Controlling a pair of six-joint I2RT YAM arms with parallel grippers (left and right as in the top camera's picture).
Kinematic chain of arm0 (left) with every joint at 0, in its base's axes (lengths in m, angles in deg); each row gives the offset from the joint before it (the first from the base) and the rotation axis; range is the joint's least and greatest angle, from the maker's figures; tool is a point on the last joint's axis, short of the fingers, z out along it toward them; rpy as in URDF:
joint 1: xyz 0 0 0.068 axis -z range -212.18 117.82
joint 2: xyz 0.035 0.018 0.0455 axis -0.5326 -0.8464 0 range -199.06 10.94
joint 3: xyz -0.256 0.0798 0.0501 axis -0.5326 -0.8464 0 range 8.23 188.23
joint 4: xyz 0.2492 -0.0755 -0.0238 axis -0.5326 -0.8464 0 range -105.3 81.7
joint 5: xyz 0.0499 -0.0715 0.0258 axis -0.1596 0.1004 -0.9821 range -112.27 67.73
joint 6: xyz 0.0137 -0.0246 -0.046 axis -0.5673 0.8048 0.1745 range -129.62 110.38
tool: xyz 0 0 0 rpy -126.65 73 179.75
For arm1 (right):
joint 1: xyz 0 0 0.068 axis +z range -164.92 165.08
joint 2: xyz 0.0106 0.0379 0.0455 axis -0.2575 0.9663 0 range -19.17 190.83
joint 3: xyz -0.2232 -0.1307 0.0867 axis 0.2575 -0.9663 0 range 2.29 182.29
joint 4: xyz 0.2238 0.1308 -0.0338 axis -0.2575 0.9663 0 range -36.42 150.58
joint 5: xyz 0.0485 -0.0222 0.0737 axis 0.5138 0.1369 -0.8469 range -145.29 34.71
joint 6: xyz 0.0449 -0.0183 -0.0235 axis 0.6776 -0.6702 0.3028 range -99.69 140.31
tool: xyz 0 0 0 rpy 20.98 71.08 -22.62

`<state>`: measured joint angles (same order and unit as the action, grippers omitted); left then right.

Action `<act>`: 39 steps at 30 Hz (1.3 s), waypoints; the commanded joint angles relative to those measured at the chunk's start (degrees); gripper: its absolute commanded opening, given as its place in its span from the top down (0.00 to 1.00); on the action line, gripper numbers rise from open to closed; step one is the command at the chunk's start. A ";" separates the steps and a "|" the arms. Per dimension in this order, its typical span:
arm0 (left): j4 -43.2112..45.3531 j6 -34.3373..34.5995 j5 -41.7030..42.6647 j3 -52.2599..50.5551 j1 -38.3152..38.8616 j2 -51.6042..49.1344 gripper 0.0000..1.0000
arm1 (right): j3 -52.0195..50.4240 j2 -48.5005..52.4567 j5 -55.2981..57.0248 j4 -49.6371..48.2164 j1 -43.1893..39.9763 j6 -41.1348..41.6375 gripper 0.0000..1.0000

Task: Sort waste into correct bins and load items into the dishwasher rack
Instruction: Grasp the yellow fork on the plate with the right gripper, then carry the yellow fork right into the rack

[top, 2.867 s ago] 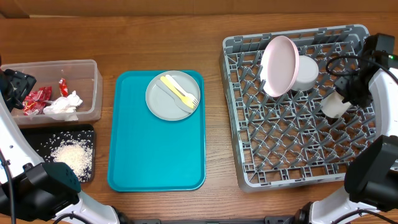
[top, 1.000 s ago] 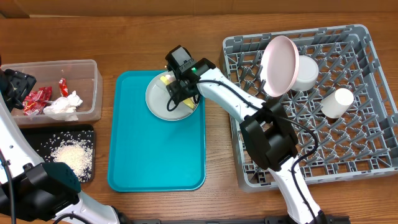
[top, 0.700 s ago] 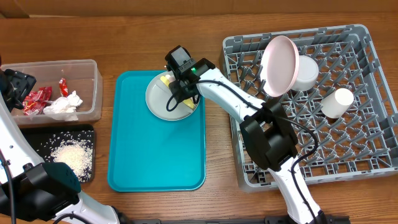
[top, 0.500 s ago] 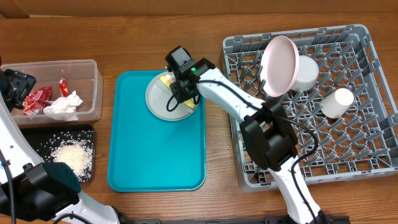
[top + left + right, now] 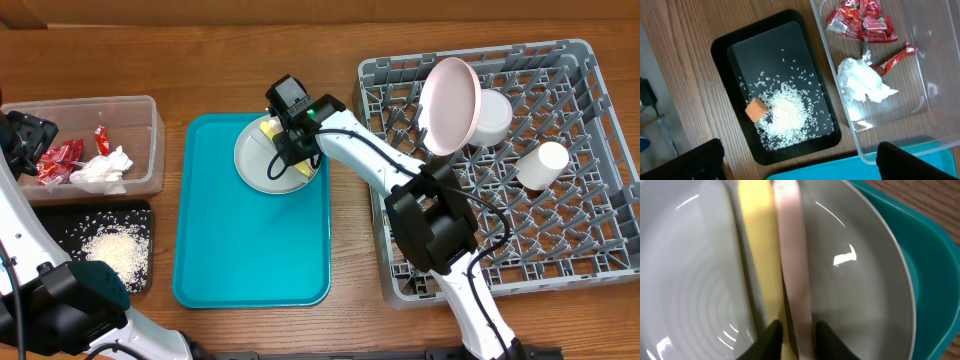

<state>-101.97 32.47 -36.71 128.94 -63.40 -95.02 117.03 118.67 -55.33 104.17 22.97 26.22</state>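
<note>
My right gripper (image 5: 288, 150) is down on the grey plate (image 5: 252, 165) on the teal tray. In the right wrist view its fingers (image 5: 799, 335) are closing on a pale cutlery handle (image 5: 790, 255), with the second yellow piece (image 5: 760, 240) beside it. I cannot tell fork from spoon. My left gripper (image 5: 25, 140) is open (image 5: 800, 167) above the bins. The clear tub (image 5: 940, 75) holds red wrappers (image 5: 860, 22) and the napkin (image 5: 862, 85). The black tray (image 5: 735, 45) holds rice (image 5: 787, 112) and the orange cube (image 5: 755, 109).
The grey rack (image 5: 372, 170) at the right holds the pink plate (image 5: 450, 105) upright, the white bowl (image 5: 493, 118) behind it and the small cup (image 5: 543, 165) on its side. The teal tray (image 5: 250, 250) lies between the bins and the rack.
The right arm has come from the rack, leaving the cup there, to the grey plate. Over the last second it has stayed there. The left arm has not moved.
</note>
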 commanded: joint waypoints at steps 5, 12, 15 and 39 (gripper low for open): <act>-0.13 1.22 -0.98 0.63 0.22 1.07 0.00 | 0.20 2.21 -0.02 1.05 -0.09 0.09 0.89; -0.15 1.22 -0.98 0.63 0.22 1.07 0.00 | 1.90 2.12 -0.02 2.93 -0.13 0.09 0.95; -0.15 1.22 -0.98 0.63 0.22 1.07 0.00 | 3.50 2.10 -0.04 4.50 -0.20 0.17 0.96; -0.15 1.22 -0.98 0.63 0.22 1.07 0.00 | 41.22 -2.38 4.09 43.50 -17.00 5.35 0.96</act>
<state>-101.97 32.47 -36.69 128.94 -63.40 -95.02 156.59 118.85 -51.35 144.63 9.59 32.08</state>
